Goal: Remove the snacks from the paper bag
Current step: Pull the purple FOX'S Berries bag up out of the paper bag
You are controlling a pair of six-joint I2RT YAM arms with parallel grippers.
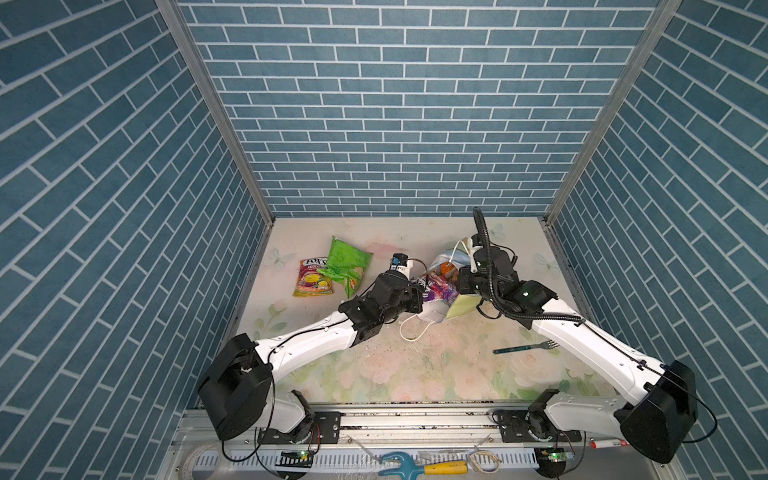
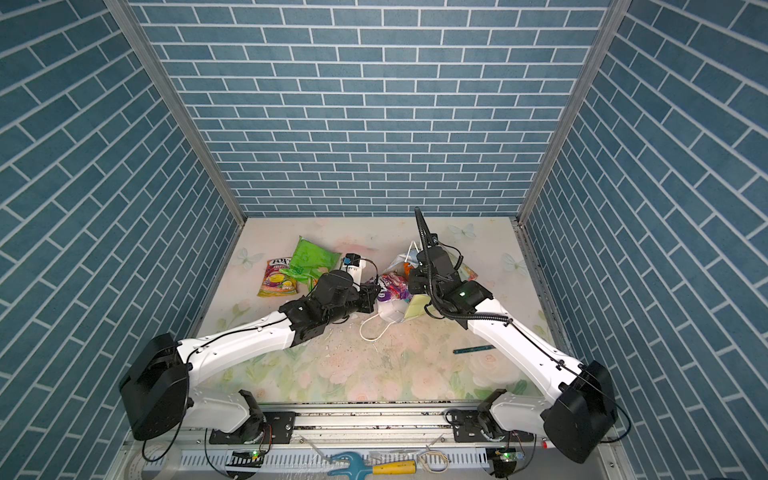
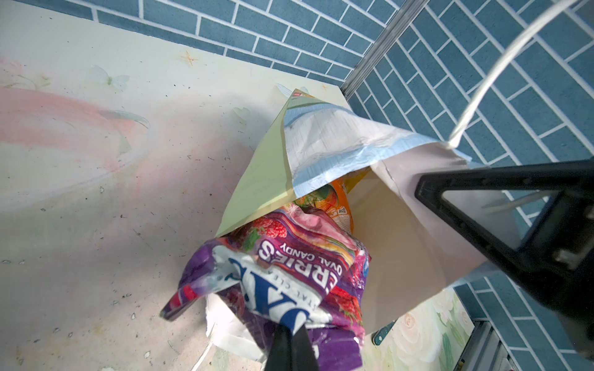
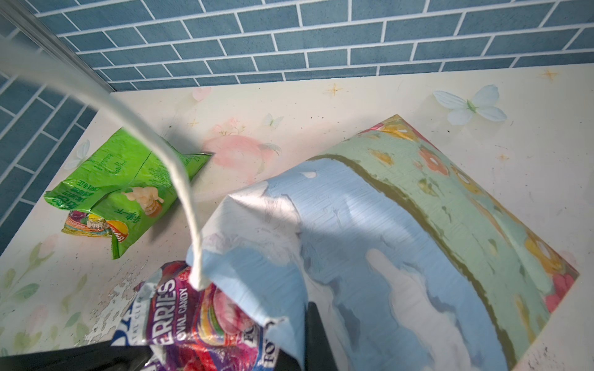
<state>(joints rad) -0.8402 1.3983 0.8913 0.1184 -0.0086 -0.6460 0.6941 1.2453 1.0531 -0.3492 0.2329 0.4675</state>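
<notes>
I see left gripper (image 3: 287, 340) clenched on purple FOX'S berries packet (image 3: 283, 276); packet half out of paper bag (image 3: 337, 147) mouth. Paper bag lies on its side mid-table (image 1: 415, 365), mouth toward left arm. Right gripper (image 3: 426, 191) pinches bag's upper rim, rim raised off table. Orange packet (image 3: 337, 202) deeper inside bag, behind purple one. Green chip bag (image 1: 347, 264) out on table at far left, overlapping FOX'S fruit packet (image 1: 311, 278). Teal-handled fork (image 1: 525, 347) beside my right arm, apart from bag.
</notes>
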